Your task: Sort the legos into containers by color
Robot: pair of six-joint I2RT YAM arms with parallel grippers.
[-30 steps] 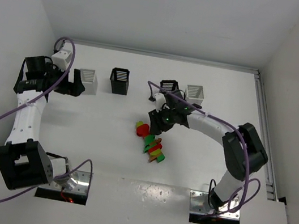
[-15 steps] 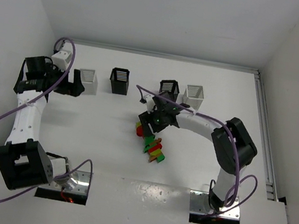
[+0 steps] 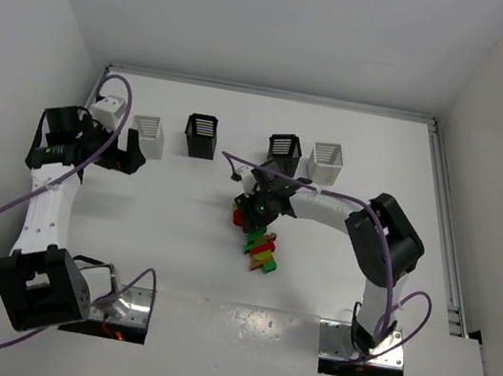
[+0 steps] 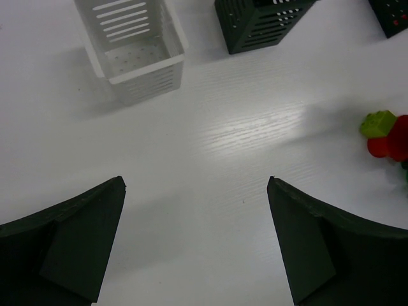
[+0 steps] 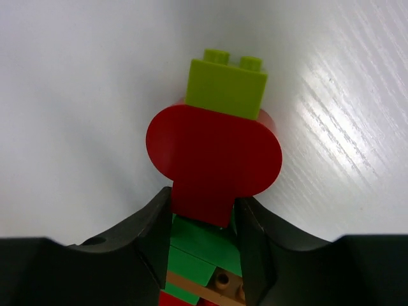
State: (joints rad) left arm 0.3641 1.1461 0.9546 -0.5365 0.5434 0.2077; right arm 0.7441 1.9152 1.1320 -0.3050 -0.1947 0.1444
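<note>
1. From above, we see the pile (image 3: 261,246) of legos. Beyond it stand four bins in a row: left white bin (image 3: 147,137), left black bin (image 3: 200,136), right black bin (image 3: 284,152) and right white bin (image 3: 325,162).
2. That view hides the fingers of the right gripper (image 3: 250,209) at the pile's far end. Its wrist camera shows them clamped on the narrow stem of the red piece (image 5: 213,156), with a lime brick (image 5: 226,86) just beyond it and a green brick (image 5: 197,245) under it.
3. The left gripper (image 3: 131,156) hangs well left of the pile, near the left white bin, fingers wide apart and empty. Only its camera shows the pile's lime-and-red end side-on.
</note>
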